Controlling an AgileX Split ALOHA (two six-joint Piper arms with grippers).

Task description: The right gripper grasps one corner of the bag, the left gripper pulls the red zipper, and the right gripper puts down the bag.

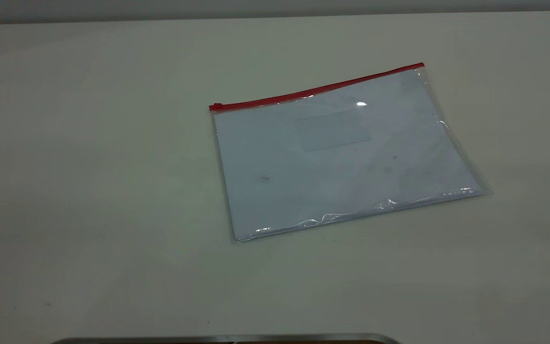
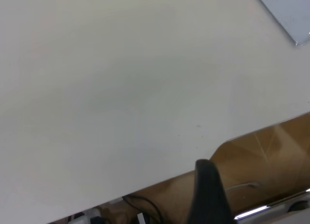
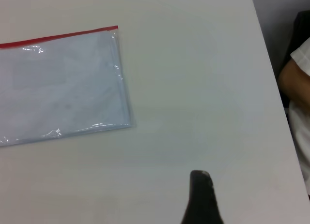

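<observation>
The bag (image 1: 342,153) lies flat on the white table (image 1: 89,167), right of the middle, with white sheets and a faint label patch showing through it. The red zipper (image 1: 318,88) runs along its far long edge, with the slider tab (image 1: 215,107) at the left end. The red-tipped corner (image 1: 420,65) is at the far right. Neither gripper shows in the exterior view. In the right wrist view the bag (image 3: 63,88) and its corner (image 3: 116,27) lie well away from my right gripper (image 3: 201,195). My left gripper (image 2: 206,185) is over the table's edge, far from the bag (image 2: 290,11).
A person's arm (image 3: 295,83) is beyond the table's right edge. A metal bar (image 1: 227,339) runs along the near edge. Brown floor and cables (image 2: 145,209) show below the table edge by the left gripper.
</observation>
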